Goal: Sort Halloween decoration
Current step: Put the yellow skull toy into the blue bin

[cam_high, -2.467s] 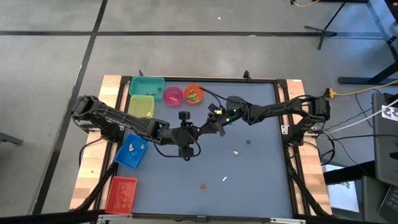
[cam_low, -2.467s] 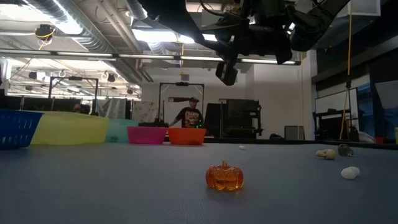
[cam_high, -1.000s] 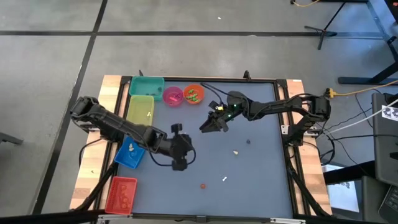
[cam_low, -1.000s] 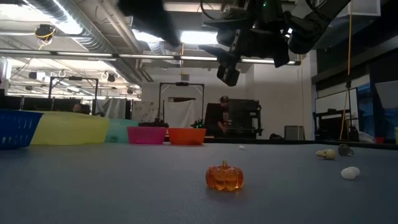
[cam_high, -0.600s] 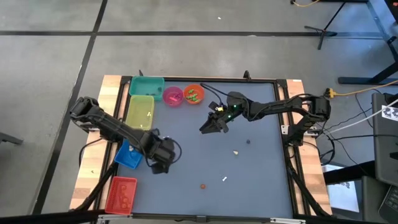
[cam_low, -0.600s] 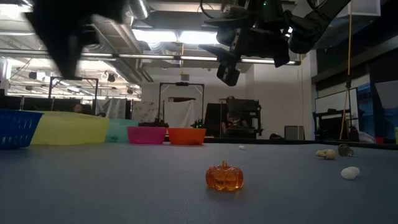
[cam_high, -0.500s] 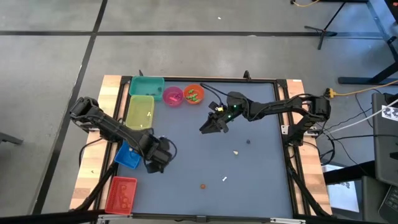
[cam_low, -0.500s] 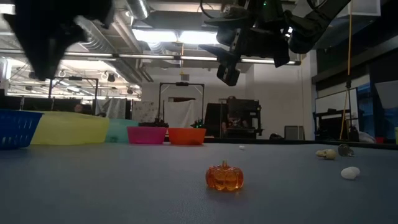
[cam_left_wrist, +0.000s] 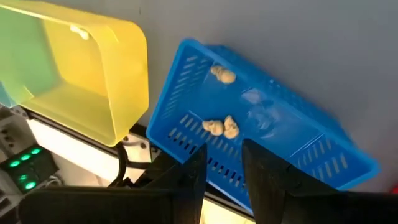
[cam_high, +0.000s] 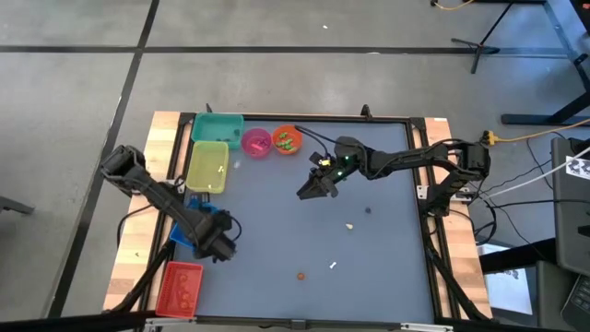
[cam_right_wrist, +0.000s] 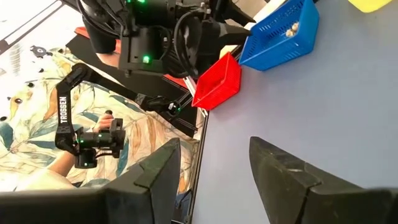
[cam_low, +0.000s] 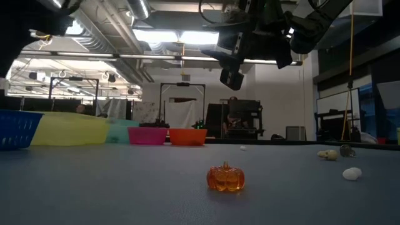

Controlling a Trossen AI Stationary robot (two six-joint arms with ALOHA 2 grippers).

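The Halloween decoration pieces are tiny trinkets. An orange pumpkin (cam_high: 300, 275) (cam_low: 225, 177), two white pieces (cam_high: 351, 224) (cam_high: 333, 266) and a dark one (cam_high: 368, 209) lie loose on the grey table. Several white pieces (cam_left_wrist: 222, 74) lie inside the blue bin (cam_left_wrist: 267, 134). My left gripper (cam_high: 219, 247) (cam_left_wrist: 222, 149) hangs over the blue bin's (cam_high: 187, 231) right side, pointing down. Its fingers stand apart and most likely hold a small white piece. My right gripper (cam_high: 302, 192) (cam_right_wrist: 214, 146) (cam_low: 231, 75) hangs open above mid-table, holding nothing.
Along the table's left side stand a teal bin (cam_high: 218, 126), a yellow bin (cam_high: 207, 166) and a red bin (cam_high: 179, 288). A pink bowl (cam_high: 256, 141) and an orange bowl (cam_high: 287, 139) stand at the far edge. A person's hand (cam_right_wrist: 102, 134) shows beyond the table.
My left gripper has swung from mid-table toward the table's left and near edges, sinking a little. It has tipped over from nearly level to pointing steeply down above the blue bin.
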